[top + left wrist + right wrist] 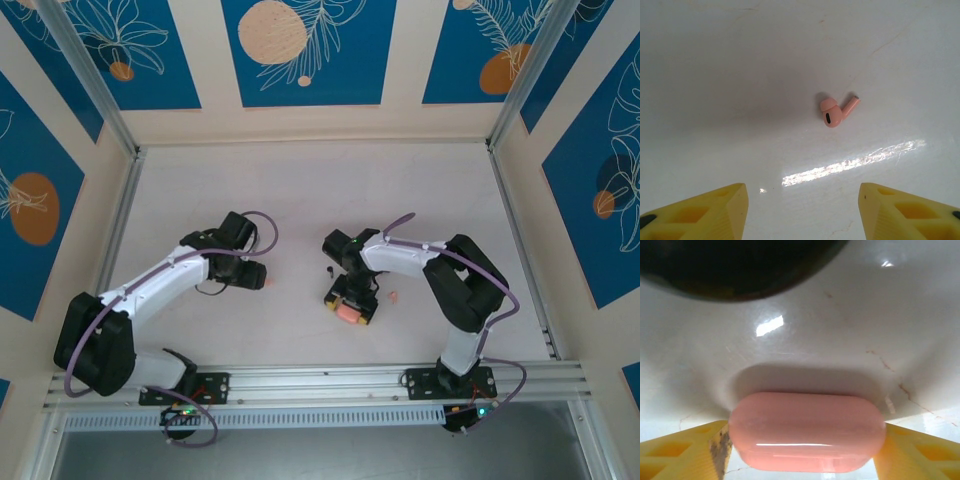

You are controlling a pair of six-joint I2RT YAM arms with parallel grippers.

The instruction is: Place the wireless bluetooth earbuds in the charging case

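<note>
Salmon-pink pebble-shaped plastic charging case (pixel 807 432): looks closed, lying lengthwise, pinched end to end in right tool (pixel 807 452). Pink stemmed earbud (pixel 834 112) on its side on white table (pixel 715 75) (second earbud (pixel 393 296) just beside case).

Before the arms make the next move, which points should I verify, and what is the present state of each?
1. Charging case between the right gripper's fingers: ok, a finger meets each end.
2. Case lid open for the earbuds: not ok, it looks closed.
3. Left gripper open and empty: ok.
4. Earbud lying free on the table ahead of the left gripper: ok.
5. Second earbud located: cannot tell; a small pink speck lies beside the right gripper.
</note>
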